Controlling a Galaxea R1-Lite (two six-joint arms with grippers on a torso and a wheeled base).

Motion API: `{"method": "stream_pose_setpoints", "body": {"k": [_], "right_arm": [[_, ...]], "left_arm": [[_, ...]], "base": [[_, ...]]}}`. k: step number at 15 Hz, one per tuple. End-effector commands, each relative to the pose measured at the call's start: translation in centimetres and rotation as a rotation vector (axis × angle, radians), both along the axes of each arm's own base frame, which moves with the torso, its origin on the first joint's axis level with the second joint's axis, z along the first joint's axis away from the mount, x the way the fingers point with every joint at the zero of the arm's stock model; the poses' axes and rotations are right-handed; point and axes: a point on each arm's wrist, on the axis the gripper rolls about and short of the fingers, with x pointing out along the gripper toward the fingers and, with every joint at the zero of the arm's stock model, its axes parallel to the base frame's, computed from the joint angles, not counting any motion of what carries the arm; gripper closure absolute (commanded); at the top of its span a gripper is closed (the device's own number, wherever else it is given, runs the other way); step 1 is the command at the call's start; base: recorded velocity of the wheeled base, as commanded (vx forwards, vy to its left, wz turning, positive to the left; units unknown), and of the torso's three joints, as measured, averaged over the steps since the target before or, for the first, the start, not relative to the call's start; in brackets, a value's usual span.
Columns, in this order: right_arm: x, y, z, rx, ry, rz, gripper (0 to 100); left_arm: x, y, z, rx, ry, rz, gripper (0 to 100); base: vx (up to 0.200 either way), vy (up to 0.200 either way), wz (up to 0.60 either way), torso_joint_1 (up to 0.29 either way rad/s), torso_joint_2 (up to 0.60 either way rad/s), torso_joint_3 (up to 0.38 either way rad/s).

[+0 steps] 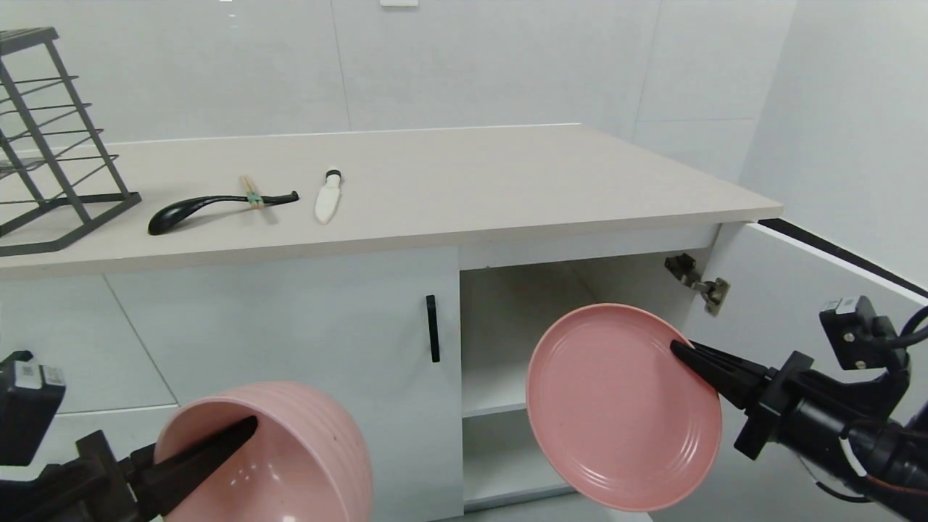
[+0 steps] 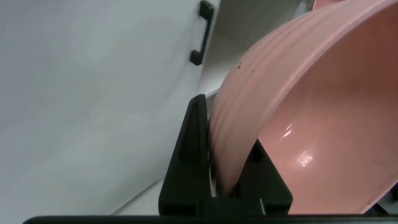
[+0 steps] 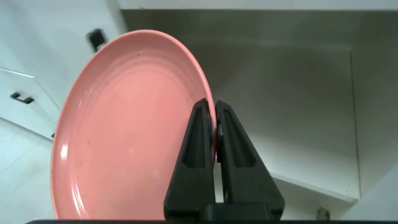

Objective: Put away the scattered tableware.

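Observation:
My left gripper [image 1: 239,429] is shut on the rim of a pink ribbed bowl [image 1: 297,449], held low at the left, in front of the closed cabinet door. The bowl [image 2: 311,118] has one finger inside and one outside its wall. My right gripper [image 1: 681,349] is shut on the edge of a pink plate [image 1: 616,406], held on edge in front of the open cabinet [image 1: 507,341]. The plate [image 3: 124,124] faces me. On the counter lie a black spoon [image 1: 196,209], a small wooden piece and a small white knife [image 1: 328,197].
A dark wire dish rack [image 1: 51,138] stands at the counter's far left. The open cabinet door [image 1: 805,304] stands out at the right on its hinge [image 1: 699,283]. The closed door has a black handle [image 1: 432,328]. Inside, a white shelf [image 1: 493,391] splits the cabinet.

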Motion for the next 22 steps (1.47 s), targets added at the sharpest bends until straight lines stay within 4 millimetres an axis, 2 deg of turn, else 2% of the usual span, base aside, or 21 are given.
{"method": "stream_pose_setpoints", "body": {"k": [1,9,13,17,19,22], "right_arm": [[0.0,0.0,0.0,0.000,0.000,0.002,100],[0.0,0.0,0.0,0.000,0.000,-0.001,100],[0.3,0.4,-0.7,-0.012,0.034,0.011,100],[1.0,0.7,-2.4,-0.045,0.114,0.017,100],[1.5,0.8,-3.4,-0.063,0.162,0.012,100],[1.7,0.9,-3.9,-0.070,0.182,0.011,100]], "left_arm": [[0.0,0.0,0.0,0.000,0.002,0.000,100],[0.0,0.0,-0.1,0.001,0.010,0.001,100],[0.0,-0.2,-0.3,0.015,0.021,-0.023,100],[-0.9,0.2,-2.4,0.302,-0.033,-0.096,100],[-1.1,0.2,-2.4,0.322,-0.056,-0.100,100],[-1.3,0.4,-2.2,0.307,-0.069,-0.095,100]], "base": [[0.000,0.000,0.00,-0.466,0.00,-0.325],[0.000,0.000,0.00,-0.061,0.07,-0.074],[0.000,0.000,0.00,0.000,0.00,0.000],[0.150,0.000,0.00,-0.007,0.00,0.004],[0.000,0.000,0.00,0.000,0.00,0.000],[0.000,0.000,0.00,0.000,0.00,0.000]]}}
